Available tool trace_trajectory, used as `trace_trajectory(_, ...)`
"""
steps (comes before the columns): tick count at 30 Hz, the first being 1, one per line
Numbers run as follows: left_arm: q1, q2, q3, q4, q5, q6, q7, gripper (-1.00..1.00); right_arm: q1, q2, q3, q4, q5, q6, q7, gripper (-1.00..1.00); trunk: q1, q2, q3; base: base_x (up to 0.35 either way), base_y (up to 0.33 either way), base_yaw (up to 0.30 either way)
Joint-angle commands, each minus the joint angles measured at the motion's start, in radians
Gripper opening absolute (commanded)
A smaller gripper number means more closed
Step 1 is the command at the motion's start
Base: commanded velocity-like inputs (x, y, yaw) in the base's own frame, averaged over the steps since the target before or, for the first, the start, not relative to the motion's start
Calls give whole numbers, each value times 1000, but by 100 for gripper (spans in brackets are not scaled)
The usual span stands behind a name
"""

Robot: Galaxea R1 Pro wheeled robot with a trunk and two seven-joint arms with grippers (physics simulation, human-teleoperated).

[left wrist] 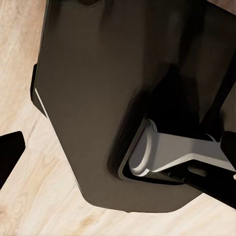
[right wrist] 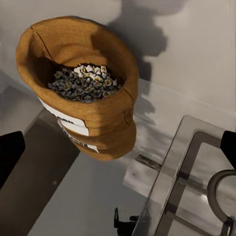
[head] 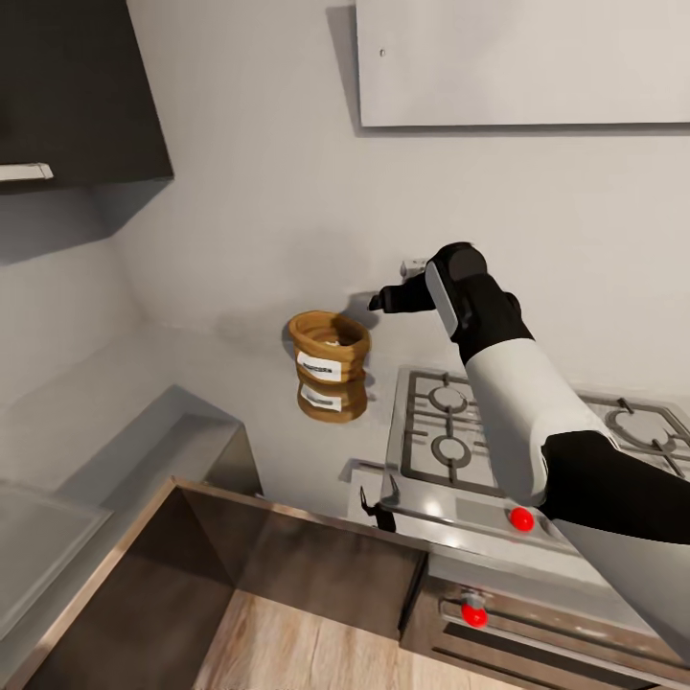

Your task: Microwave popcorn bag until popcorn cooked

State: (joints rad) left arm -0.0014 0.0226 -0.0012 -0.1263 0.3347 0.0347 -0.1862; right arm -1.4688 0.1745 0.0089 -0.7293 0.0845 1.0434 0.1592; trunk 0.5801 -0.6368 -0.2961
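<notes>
burlap popcorn bag (head: 330, 352) – squat, rolled rim – on glossy grey countertop (head: 278, 431); right hand (head: 383, 300) hovers near, fingers apart.

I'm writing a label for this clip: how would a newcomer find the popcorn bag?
Start at the steel gas hob and look left along the grey countertop toward the wall. There stands the popcorn bag: a squat brown burlap sack with a rolled rim, a white label and kernels inside, mirrored in the glossy top.

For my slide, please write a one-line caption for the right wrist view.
Open popcorn bag full of kernels, standing on the grey countertop beside the gas hob.
</notes>
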Motion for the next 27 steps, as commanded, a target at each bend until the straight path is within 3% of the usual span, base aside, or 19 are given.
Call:
trace_trajectory(1, 0, 0, 0, -1, 7, 4, -4, 100, -1, 0, 0, -1, 8, 4, 8, 100, 0, -1, -1, 0, 0, 234)
trace_trajectory(13, 0, -1, 0, -3, 7, 4, -1, 100, -1, 0, -1, 2, 7, 4, 8, 100, 0, -1, -1, 0, -2, 262)
trace_trajectory(19, 0, -5, -1, -2, 7, 4, 87, 100, -1, 0, -1, 3, 13, 4, 3, 100, 0, -1, -1, 0, -236, 29)
trace_trajectory(27, 0, -5, -2, -4, 7, 4, 100, 100, -1, 0, -1, 10, 17, 4, 2, 100, 0, -1, -1, 1, -282, 1)
